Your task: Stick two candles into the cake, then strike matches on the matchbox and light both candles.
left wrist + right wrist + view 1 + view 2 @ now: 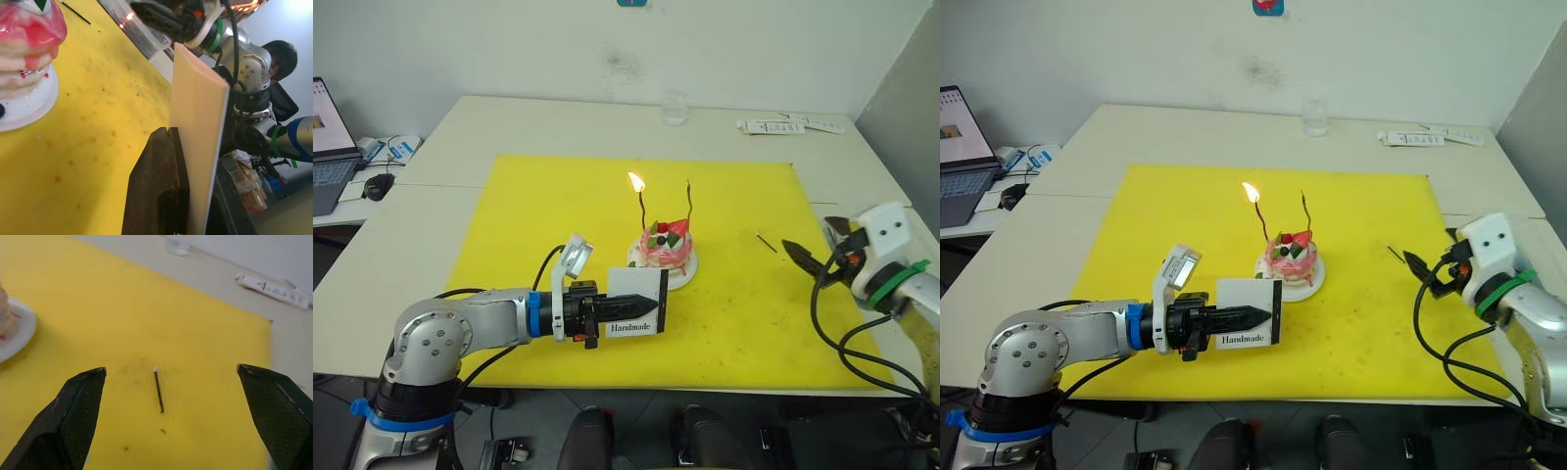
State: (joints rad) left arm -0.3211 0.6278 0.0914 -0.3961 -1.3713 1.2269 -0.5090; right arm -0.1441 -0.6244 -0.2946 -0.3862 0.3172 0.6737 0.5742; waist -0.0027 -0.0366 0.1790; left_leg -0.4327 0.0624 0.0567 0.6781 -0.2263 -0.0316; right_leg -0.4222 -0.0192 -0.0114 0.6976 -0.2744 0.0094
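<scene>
Right gripper (pixel 171 377) spread wide, nothing held; match (pixel 158 389) flat on the yellow mat (pixel 205 333) just ahead, between its fingers. Light, brittle: pinch mid-stick. Left gripper (pixel 599 311) clamps the matchbox (pixel 637 304) beside the cake (pixel 664 249).

The matchbox (pixel 198 142) hides one finger of the left gripper (pixel 631 311), and the laptop (pixel 331 147) at nine o'clock is cut off.

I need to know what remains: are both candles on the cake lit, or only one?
Only one. The left candle carries a flame at its tip; the right candle on the cake shows none.
</scene>
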